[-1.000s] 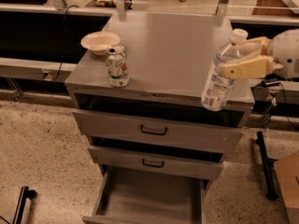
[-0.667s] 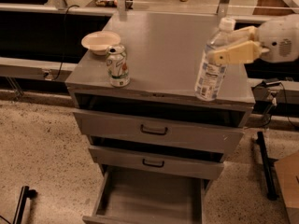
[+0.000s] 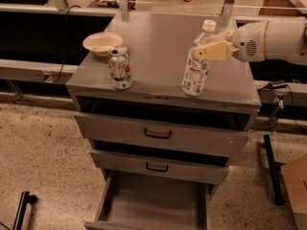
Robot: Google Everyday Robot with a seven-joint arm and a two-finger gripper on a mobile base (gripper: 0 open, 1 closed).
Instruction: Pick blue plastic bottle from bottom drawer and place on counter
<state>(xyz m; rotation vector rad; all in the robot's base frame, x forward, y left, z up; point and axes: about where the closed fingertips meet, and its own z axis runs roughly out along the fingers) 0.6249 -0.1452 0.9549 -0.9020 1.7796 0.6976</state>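
Clear blue plastic bottle [image 3: 194, 73] leans over the tabletop [image 3: 158, 47]; the placing step looks nearly done.
Hand [image 3: 204, 46], at 3 o'clock, is clamped on its neck; next, it should stand the bottle upright, then let go.

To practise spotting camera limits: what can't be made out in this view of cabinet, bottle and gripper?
Camera view:
- The gripper, over the right of the counter, hides part of the neck of the blue plastic bottle.
- Front of the bottom drawer: cut by the lower edge.
- Robot arm: cut by the right edge.
- Tiny label text: unreadable.
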